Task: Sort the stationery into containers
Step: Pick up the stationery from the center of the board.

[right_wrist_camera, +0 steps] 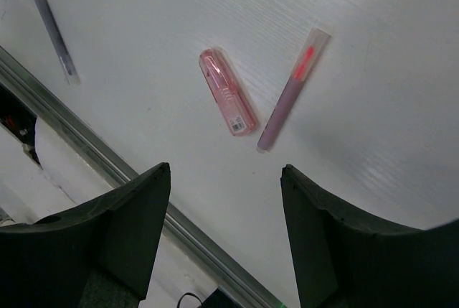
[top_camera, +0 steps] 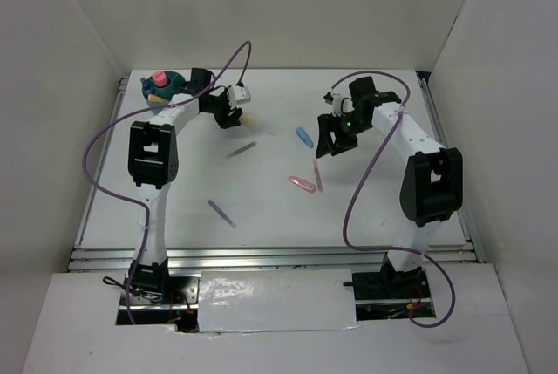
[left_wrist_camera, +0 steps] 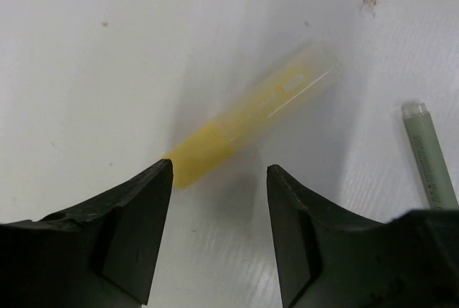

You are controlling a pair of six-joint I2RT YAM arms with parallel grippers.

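1. Overhead, the left gripper [top_camera: 228,118] sits low over the far left of the white table [top_camera: 279,217]. Its jaws stand partly open and hold nothing.
2. The yellow highlighter [left_wrist_camera: 251,118] lies flat on the table just past the fingertips. Its near end is close to the left finger [left_wrist_camera: 136,229] but not between the two. It looks blurred in the wrist view.
3. A grey-green pen [left_wrist_camera: 430,154] lies just beside the right finger [left_wrist_camera: 301,229], apart from the highlighter.
4. The teal tub [top_camera: 174,88] stands in the far left corner, with a pink-topped item [top_camera: 159,78] in it. The left arm [top_camera: 179,111] reaches across beside the tub, and its wrist lies between tub and highlighter.
5. The right gripper [top_camera: 330,143] hangs over the middle right of the table, jaws wide apart and empty.
6. In its wrist view a pink clip [right_wrist_camera: 227,101] and a pink pen [right_wrist_camera: 292,89] lie beyond the fingertips. They are close together without touching, and the pen is angled away from the clip.
7. A small blue piece [top_camera: 303,137] lies just left of the right gripper, farther back than the clip.
8. A purple pen [top_camera: 221,212] lies alone near the front left, well apart from the others and close to the metal rail [top_camera: 279,256] at the table's near edge.
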